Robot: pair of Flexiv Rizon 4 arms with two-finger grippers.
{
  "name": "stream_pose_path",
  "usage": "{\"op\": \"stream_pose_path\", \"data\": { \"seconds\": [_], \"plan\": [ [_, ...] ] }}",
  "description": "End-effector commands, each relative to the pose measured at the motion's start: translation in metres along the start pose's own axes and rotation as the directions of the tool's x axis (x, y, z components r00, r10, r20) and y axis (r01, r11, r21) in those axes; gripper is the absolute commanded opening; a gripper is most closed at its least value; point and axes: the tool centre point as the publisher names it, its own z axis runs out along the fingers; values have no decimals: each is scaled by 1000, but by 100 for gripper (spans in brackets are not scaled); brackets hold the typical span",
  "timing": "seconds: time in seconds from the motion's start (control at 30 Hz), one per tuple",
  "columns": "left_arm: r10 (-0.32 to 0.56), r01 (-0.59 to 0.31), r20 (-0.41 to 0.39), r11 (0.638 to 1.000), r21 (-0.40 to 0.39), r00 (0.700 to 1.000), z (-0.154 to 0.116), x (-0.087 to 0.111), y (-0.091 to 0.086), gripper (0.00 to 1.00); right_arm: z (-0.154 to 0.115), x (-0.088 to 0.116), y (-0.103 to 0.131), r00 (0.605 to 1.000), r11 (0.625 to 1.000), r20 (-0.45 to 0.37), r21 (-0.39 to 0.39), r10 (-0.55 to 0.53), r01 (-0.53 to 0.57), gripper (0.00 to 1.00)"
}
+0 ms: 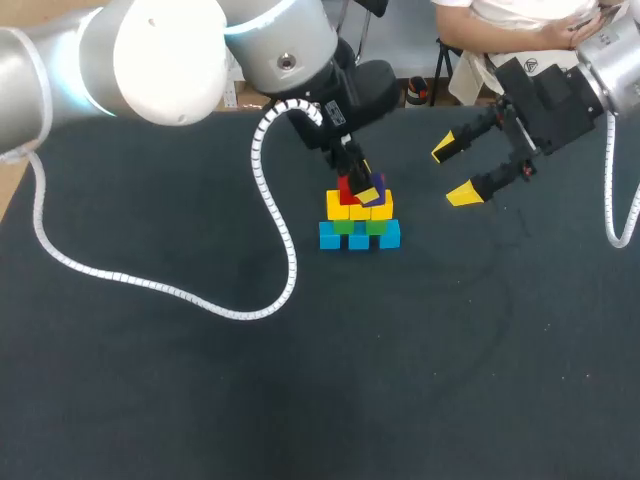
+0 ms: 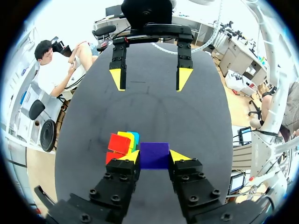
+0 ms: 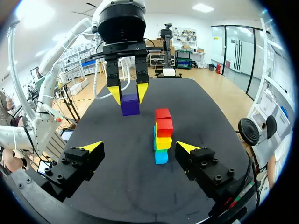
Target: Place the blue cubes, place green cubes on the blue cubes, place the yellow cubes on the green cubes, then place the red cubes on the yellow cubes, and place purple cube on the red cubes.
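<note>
Noted left arm (image 1: 160, 45) entering from the left over the dark table (image 1: 130, 390), with a white coiled cable (image 1: 288, 262) looping from it across the table. Found left gripper (image 1: 362, 186) above the block stack near table centre, clamped on the purple cube (image 1: 377, 190). Confirmed in left wrist view, with one yellow tip pressed against each flank of the cube. Recorded purple cube held off the table, a little higher than the stack's top. Seen in right wrist view as beside the stack with a clear gap, not resting on anything. Logged stack order from the table upward: blue cubes (image 1: 330, 237) at the base, green cubes (image 1: 344, 227) on those, yellow cubes (image 1: 337, 209) on the green, red cubes (image 1: 345, 186) uppermost. Counted two red cubes in the wrist views; could not settle their exact arrangement. Noted right gripper (image 1: 455, 172) to the right of the stack, well apart from it and raised above the table, fingers spread wide, stack lying ahead of it.
</note>
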Motion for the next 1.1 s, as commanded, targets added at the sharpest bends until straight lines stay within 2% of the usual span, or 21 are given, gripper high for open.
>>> {"op": "stream_pose_path", "data": {
  "seconds": [0.03,0.6,1.1],
  "plan": [
    [4,-4,-20,1000,6,1000,2,-6,7,0,0,0,1,1000,1000,1,3,-1,1,100],
    [70,-70,-22,997,22,997,7,-7,27,0,0,0,1,1000,1000,1,3,-1,1,100],
    [73,-73,-20,997,36,997,13,3,32,0,0,0,1,1000,1000,1,3,-1,1,100]
  ]
}}
